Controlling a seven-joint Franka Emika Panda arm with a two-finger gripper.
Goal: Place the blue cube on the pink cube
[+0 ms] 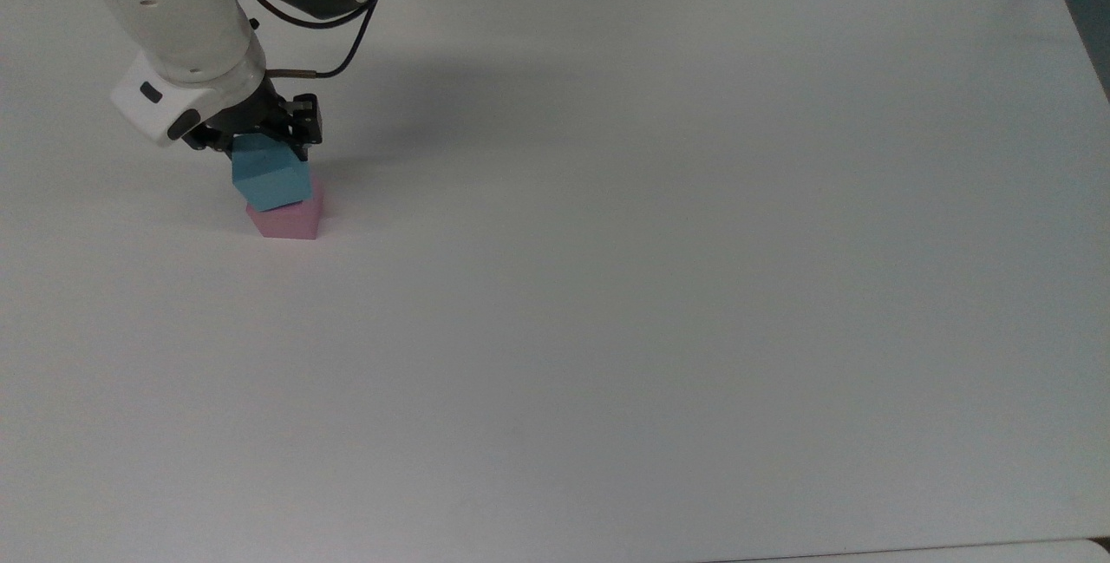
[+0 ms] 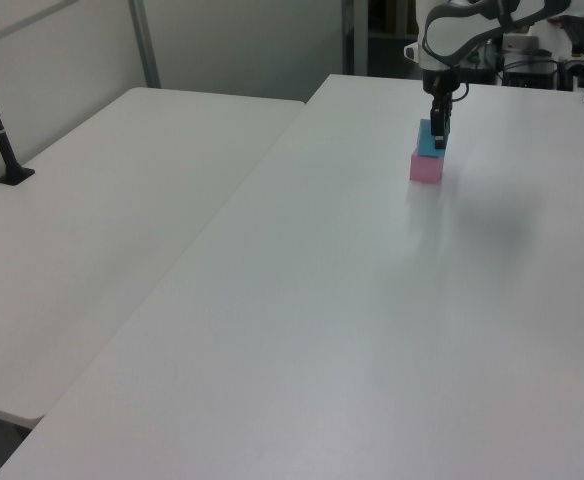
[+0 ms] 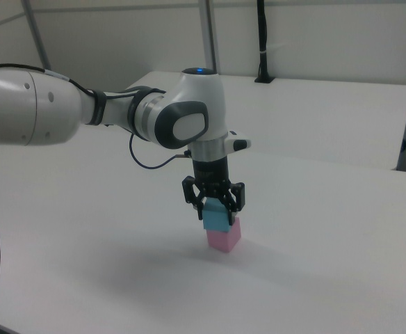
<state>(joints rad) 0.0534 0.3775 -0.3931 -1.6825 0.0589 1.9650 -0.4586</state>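
The blue cube (image 1: 270,180) is a small matte block with plain, flat faces and crisp edges, light blue all over, and the pink cube (image 1: 289,218) beneath it is the same kind of block at about the same size. Both sit near the top view's upper left on a smooth white worktop (image 1: 659,285) with a dull, even finish. The gripper (image 1: 260,131) comes down from above on a glossy white arm, and its black fingers (image 3: 195,198) are opening around the blue cube at its upper part on two opposite sides. In the right view the blue cube (image 3: 217,216) rests on the top face of the pink cube (image 3: 224,236), shifted a little toward the right view's left so that it overhangs that edge. A cube has no long axis to speak of, but its faces tell its turn: in the top view the blue one is rotated about the vertical against the pink one, a corner pointing toward the viewer, while the pink cube lies nearly square to the worktop's edges. In the left view the blue cube (image 2: 428,140) stands directly above the pink cube (image 2: 426,168).
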